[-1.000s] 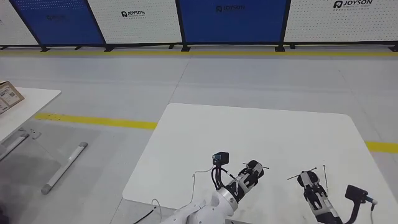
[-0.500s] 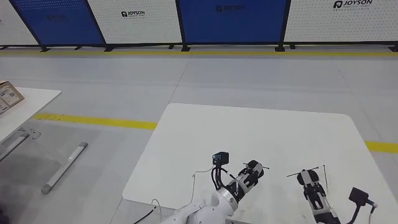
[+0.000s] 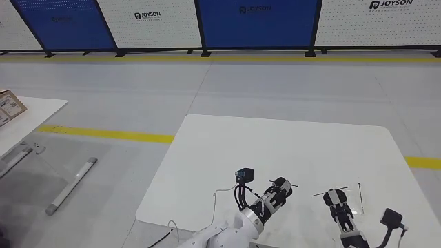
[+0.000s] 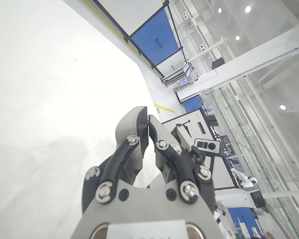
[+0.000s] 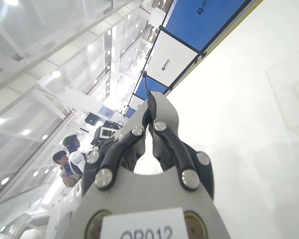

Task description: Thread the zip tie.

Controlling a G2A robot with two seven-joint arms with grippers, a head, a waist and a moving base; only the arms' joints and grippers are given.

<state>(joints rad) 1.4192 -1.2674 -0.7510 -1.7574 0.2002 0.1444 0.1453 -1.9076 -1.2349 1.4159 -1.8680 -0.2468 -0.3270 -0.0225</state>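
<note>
My right gripper [image 3: 333, 194], pinched shut on the thin black plastic zip tie [image 5: 144, 73] over the white table's [image 3: 275, 145] near edge, has slid left toward my left gripper [image 3: 281, 184], shut on a thin black strip [image 3: 292, 185], so threading looks closer.

Zip tie [image 5: 145, 74] sticking out on both sides of the closed right gripper [image 5: 149, 100], its head end past the fingertips.
</note>
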